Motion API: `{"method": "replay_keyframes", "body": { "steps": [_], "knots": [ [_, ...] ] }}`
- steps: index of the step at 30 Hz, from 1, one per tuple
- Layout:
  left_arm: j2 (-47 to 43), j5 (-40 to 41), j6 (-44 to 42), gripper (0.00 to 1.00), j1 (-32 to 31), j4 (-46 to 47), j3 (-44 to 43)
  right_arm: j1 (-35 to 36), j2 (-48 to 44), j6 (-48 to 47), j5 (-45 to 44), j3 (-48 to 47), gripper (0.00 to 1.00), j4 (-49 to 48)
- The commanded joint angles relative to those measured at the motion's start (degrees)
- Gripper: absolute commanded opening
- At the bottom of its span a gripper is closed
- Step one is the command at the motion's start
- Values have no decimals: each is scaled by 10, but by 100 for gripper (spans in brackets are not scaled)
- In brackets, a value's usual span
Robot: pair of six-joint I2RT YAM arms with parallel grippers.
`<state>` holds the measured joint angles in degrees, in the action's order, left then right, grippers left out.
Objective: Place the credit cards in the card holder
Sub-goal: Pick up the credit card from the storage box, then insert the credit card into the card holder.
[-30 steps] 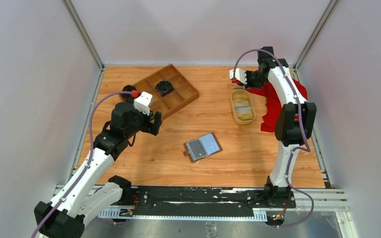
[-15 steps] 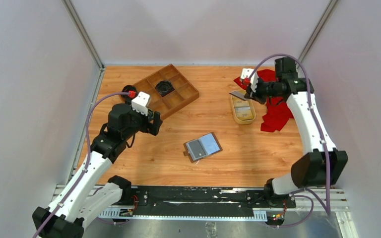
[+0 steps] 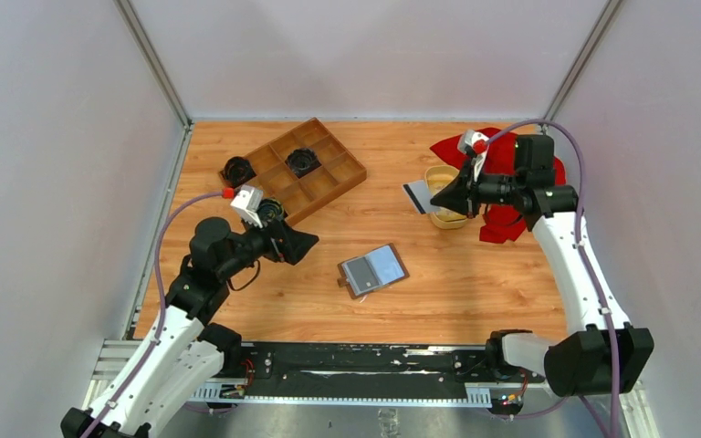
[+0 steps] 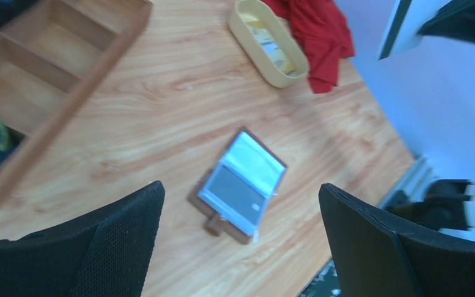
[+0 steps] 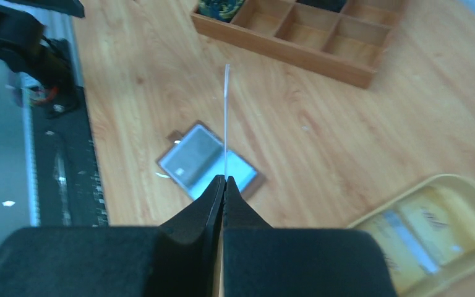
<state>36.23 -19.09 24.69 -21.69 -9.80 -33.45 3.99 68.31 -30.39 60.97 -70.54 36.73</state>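
The card holder [image 3: 373,270] lies opened flat at lower centre of the surface [image 3: 438,301], pockets up, and the left end effector [image 3: 307,245] hangs left of it with fingers spread wide. Further up at right, the right end effector [image 3: 440,195] is pinching one credit card [image 3: 417,196] in the air; the top view shows its face, the right wrist view only a thin edge. Behind it the yellow dish [image 4: 255,51] holds flat yellowish and grey pieces, clear only in the wrist views, and the wooden tray [image 3: 329,180] at upper left has three dark round things [image 3: 302,161] in its compartments.
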Motion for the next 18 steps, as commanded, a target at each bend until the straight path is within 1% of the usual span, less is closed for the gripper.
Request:
{"method": "replay_keyframes", "body": {
  "steps": [1, 4, 6, 9, 11, 15, 18],
  "knots": [
    [-26, -69, 157, 100, 2, 85, 55, -5, -13, 189, 99, 76, 0, -153],
    [-32, -62, 181, 100, -11, 86, 81, -3, -14, 268, 121, 132, 0, -264],
    [-38, -29, 189, 100, -40, 87, 97, 5, -4, 299, 129, 152, 0, -297],
    [-40, 31, 193, 100, -104, 94, 115, 26, 20, 319, 127, 164, 0, -305],
    [-37, 56, 206, 100, -143, 126, 136, 41, 34, 323, 124, 175, 0, -308],
    [-23, 96, 235, 100, -181, 207, 186, 61, 66, 326, 114, 193, 0, -311],
    [5, 116, 238, 100, -195, 226, 192, 68, 107, 342, 115, 191, 0, -308]
  ]
}}
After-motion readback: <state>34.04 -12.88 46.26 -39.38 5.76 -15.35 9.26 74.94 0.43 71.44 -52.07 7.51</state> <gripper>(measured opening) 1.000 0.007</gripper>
